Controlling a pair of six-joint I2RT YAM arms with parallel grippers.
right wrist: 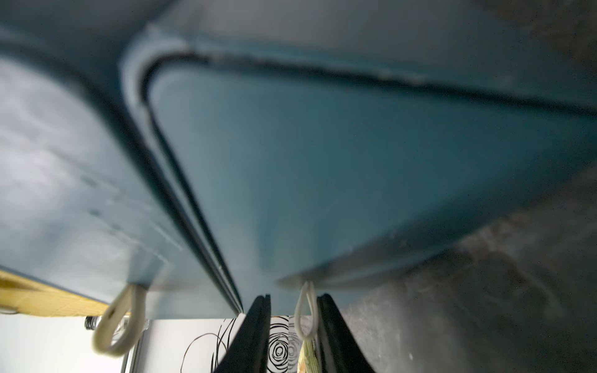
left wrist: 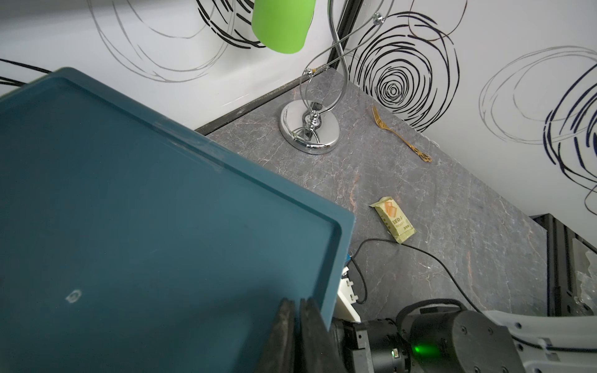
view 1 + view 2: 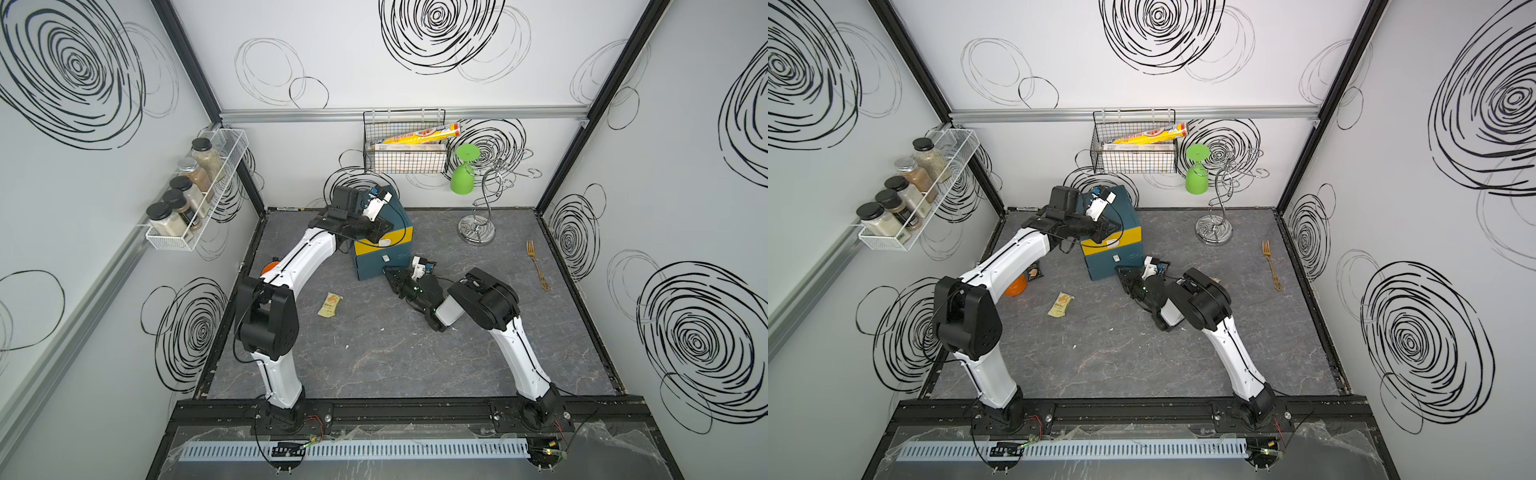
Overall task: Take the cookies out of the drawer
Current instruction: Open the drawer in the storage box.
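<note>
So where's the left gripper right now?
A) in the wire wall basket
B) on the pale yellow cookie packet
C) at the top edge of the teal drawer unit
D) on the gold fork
C: the left wrist view shows the left gripper, fingers together, at the rim of the teal drawer unit, near a top corner.

The right wrist view sits so close to the drawer unit (image 1: 323, 161) that its teal front is a smear. Its pull loop (image 1: 118, 323) is soft-edged, and the right gripper (image 1: 294, 297) runs off the picture's edge. In the left wrist view the green cup (image 2: 281, 25) and the left gripper (image 2: 298, 303) are each cut by an edge. In both top views the left arm (image 3: 299, 257) covers part of the unit's top, and no drawer's inside shows. An orange thing (image 3: 1016, 287) and a dark packet (image 3: 1035, 273) peek from under that arm, mostly hidden. The print on the pale yellow packet (image 3: 330, 304) is too small to read.
</note>
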